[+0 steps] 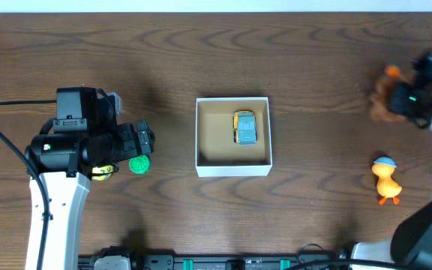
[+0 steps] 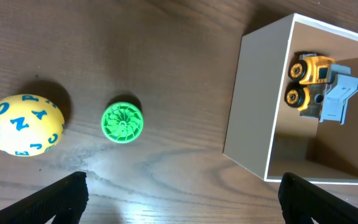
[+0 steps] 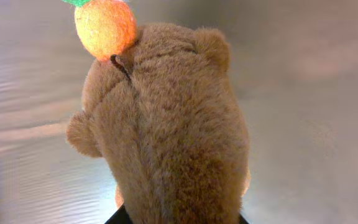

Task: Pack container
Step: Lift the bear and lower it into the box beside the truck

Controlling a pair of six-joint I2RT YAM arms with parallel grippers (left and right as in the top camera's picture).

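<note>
Filling your right wrist view is a brown plush toy (image 3: 166, 137) with an orange felt ball (image 3: 104, 28) at its head. Your right gripper (image 3: 179, 219) shows only as dark slivers tight against both sides of the toy's base, so it reads as closed on the plush. Your left gripper (image 2: 194, 199) hangs wide open with nothing between its fingers (image 2: 61, 199), above bare table (image 1: 313, 60). Just ahead of it lie a green ridged disc (image 2: 122, 122) and a yellow ball with blue letters (image 2: 25, 124). The container (image 1: 233, 171) sits mid-table between your arms, holding a yellow and blue toy truck (image 1: 244, 127). A yellow duck (image 1: 385, 180) stands well apart on the right.
</note>
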